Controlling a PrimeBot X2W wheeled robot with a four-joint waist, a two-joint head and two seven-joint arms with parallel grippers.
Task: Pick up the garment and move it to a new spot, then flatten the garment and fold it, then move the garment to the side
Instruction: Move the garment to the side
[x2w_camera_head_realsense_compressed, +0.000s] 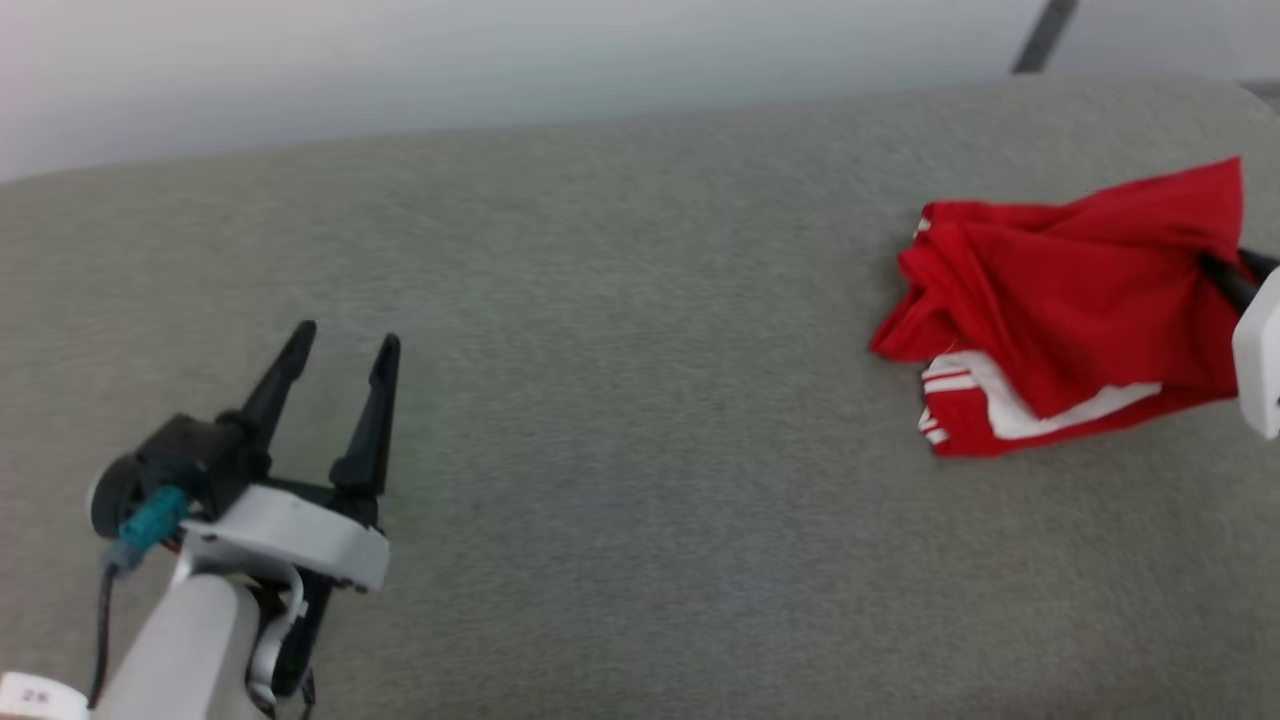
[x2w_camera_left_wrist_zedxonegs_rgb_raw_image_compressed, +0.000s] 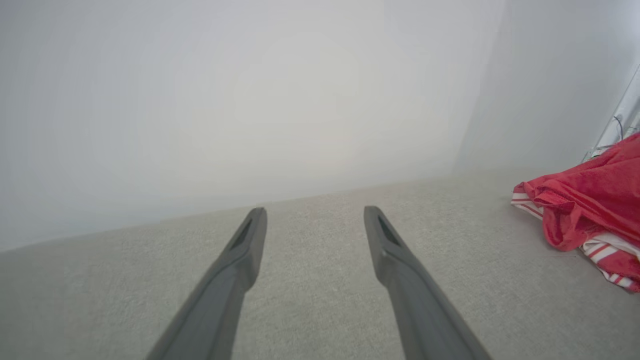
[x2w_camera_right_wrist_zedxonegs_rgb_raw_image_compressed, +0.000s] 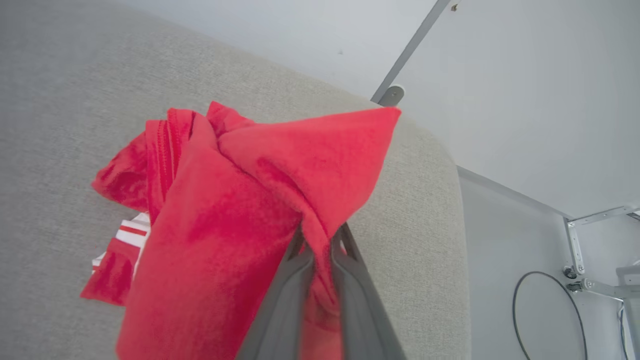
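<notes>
R hand (x2w_camera_right_wrist_zedxonegs_rgb_raw_image_compressed: 322, 235) pinching garment (x2w_camera_right_wrist_zedxonegs_rgb_raw_image_compressed: 240, 210) fold, L hand (x2w_camera_head_realsense_compressed: 347, 338) spread wide, garment well off its right

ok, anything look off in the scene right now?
The garment is a crumpled heap near the right end of the grey surface, with striped white trim poking out underneath, not flat. The right gripper is shut on a fold of it; the left gripper is open over bare surface. No damage visible.

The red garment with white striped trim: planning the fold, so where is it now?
In the head view, the garment sits bunched at the far right of the grey fabric surface, pinched by the right gripper, apart from the open left gripper.
</notes>
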